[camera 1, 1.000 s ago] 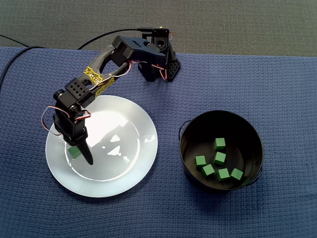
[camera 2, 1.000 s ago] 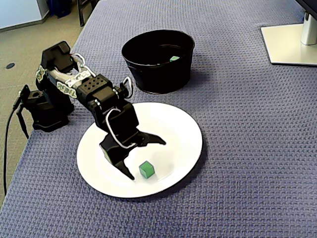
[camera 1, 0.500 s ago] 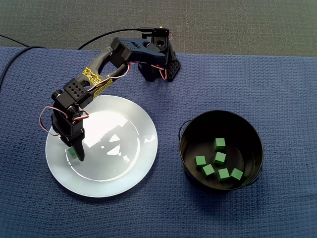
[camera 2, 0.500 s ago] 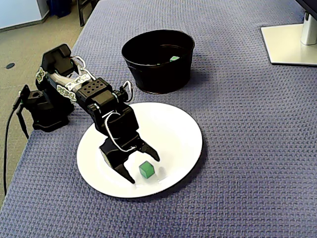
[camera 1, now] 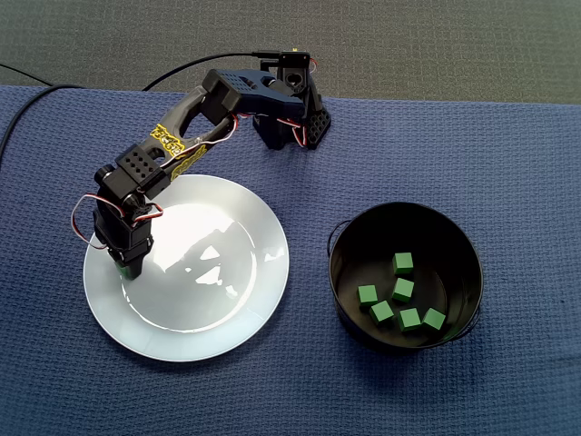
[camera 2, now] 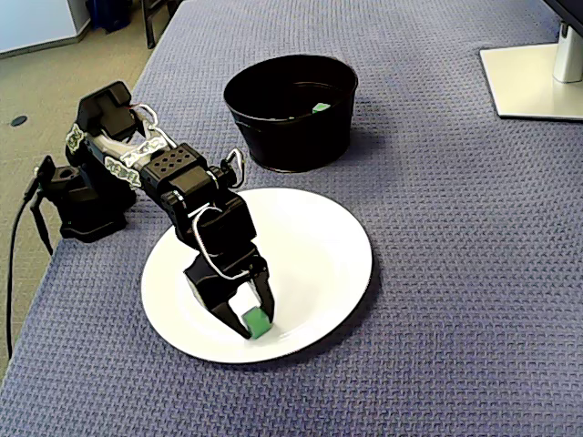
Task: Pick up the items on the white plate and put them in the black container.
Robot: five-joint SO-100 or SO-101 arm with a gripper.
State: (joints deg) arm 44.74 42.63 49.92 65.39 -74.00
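Gripper (camera 2: 258,326) was down on the plate (camera 2: 342,238), jaws clamped on a green cube (camera 2: 256,320). Six cubes (camera 1: 403,290) lay inside the container (camera 1: 349,245).

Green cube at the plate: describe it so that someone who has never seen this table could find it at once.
On the blue cloth, a white plate lies nearer the side camera than the black container. The gripper reaches down over the plate's near part, and the green cube sits pinched between its fingers. The other green cubes all lie inside the container.
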